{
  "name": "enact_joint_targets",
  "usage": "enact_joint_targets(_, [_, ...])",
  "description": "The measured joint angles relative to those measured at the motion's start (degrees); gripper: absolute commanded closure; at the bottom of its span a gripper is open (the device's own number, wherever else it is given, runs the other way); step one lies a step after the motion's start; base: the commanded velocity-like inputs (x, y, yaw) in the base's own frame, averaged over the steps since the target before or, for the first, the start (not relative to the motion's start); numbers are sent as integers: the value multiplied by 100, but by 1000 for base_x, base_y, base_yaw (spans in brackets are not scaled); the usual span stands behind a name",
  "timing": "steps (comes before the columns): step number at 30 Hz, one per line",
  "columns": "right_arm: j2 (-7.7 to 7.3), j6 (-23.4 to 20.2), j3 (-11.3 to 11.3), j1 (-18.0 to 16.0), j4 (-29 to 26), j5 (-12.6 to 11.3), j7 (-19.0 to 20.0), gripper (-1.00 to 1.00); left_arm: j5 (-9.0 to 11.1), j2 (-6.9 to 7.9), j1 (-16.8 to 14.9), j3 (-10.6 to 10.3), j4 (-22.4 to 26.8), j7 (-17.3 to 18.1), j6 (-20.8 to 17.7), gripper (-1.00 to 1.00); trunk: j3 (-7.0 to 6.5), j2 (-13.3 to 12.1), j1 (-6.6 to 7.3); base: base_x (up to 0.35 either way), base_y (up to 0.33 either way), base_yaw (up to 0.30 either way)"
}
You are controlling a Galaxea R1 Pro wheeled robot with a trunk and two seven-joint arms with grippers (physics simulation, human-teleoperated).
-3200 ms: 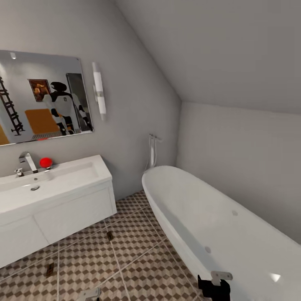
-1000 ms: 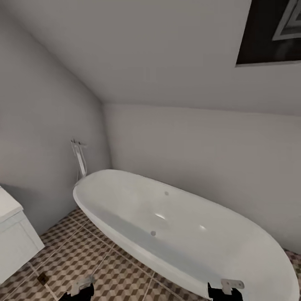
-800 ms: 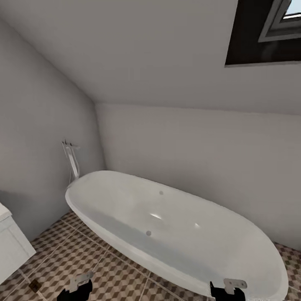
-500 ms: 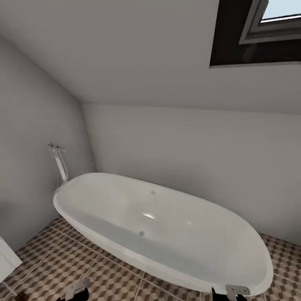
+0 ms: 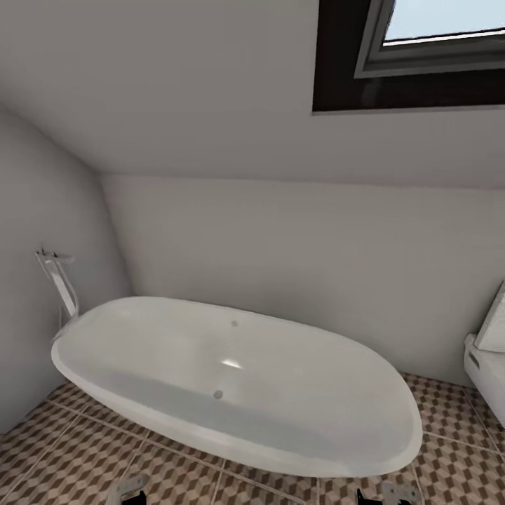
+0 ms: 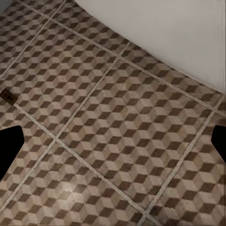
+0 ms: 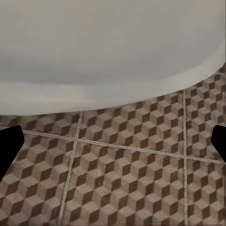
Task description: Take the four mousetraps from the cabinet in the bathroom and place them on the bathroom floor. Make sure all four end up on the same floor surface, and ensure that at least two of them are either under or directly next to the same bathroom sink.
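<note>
Bathroom floor [image 5: 84, 449] of cube-patterned brown and beige tiles runs under a smooth white oval bathtub [image 5: 238, 379]; both grippers' jaws stand wide, holding nothing.

A white oval bathtub [image 5: 238, 382] is seen standing on the bathroom floor [image 5: 449, 435] with its cube-patterned tiles, set against a grey wall under a sloped ceiling. A chrome tap [image 5: 62, 284] is placed at the tub's far end. A skylight [image 5: 428, 42] is set above. A white fixture [image 5: 487, 365] is cut off by the edge.
</note>
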State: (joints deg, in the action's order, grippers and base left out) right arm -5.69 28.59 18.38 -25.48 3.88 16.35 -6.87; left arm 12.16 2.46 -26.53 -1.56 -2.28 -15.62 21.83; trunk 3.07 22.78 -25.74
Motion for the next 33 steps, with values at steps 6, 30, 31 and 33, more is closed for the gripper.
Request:
enact_joint_targets(6, [0, 0, 0, 4, -2, 1, 0, -100, 0, 7, 0, 1, -4, 3, 0, -100, 0, 0, 0, 0, 0, -257])
enact_joint_targets(30, [4, 0, 0, 4, -1, 1, 0, -100, -14, -177, 65, -1, -194, 51, 151, -100, 0, 0, 0, 0, 0, -260])
enact_joint_targets(31, [5, 0, 0, 4, -1, 1, 0, -100, -20, -203, 70, -4, -195, 64, 149, -100, 0, 0, 0, 0, 0, -260])
enact_joint_targets(33, [7, 0, 0, 4, 1, 1, 0, -100, -42, -282, 86, -15, -196, 112, 145, -100, 0, 0, 0, 0, 0, -260])
